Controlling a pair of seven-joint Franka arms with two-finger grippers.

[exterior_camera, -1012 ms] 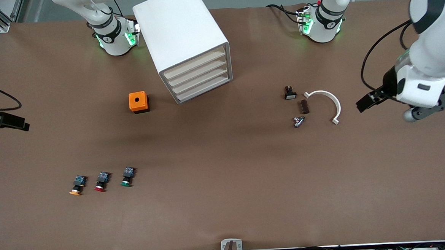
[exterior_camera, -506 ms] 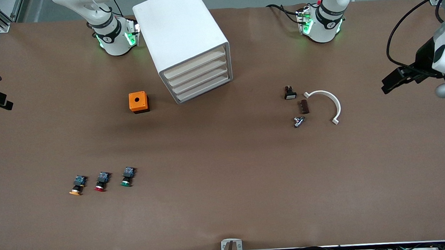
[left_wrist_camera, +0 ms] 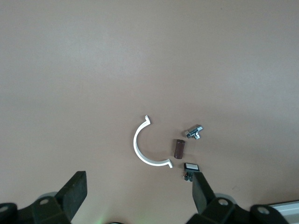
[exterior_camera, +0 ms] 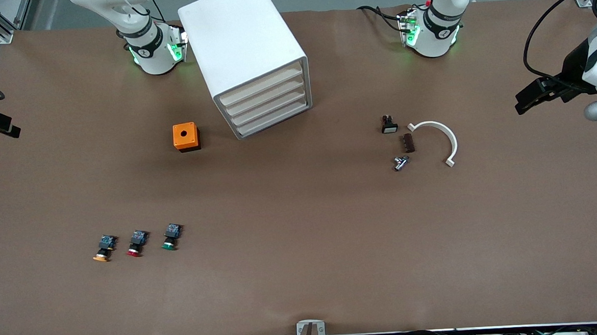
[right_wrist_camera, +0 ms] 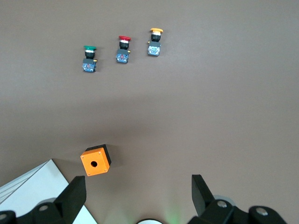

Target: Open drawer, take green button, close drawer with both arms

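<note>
**Drawer and green button at rest**

The drawer (exterior_camera: pixel 275 121), lowest of four alike shallow trays with pale beige-edged fronts in a big white cabinet (exterior_camera: pixel 243 48), is shut flush with those above it. The button (exterior_camera: pixel 171 236), with green round cap, black body and bluish rear block, lies on its side on the brown table (exterior_camera: pixel 304 269), cap toward the front camera, nearer to that camera than the cabinet.

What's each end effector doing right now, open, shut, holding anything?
Left end effector: open, holding nothing, up at the left arm's end of the table.
Right end effector: open, holding nothing, up at the right arm's end of the table.
</note>
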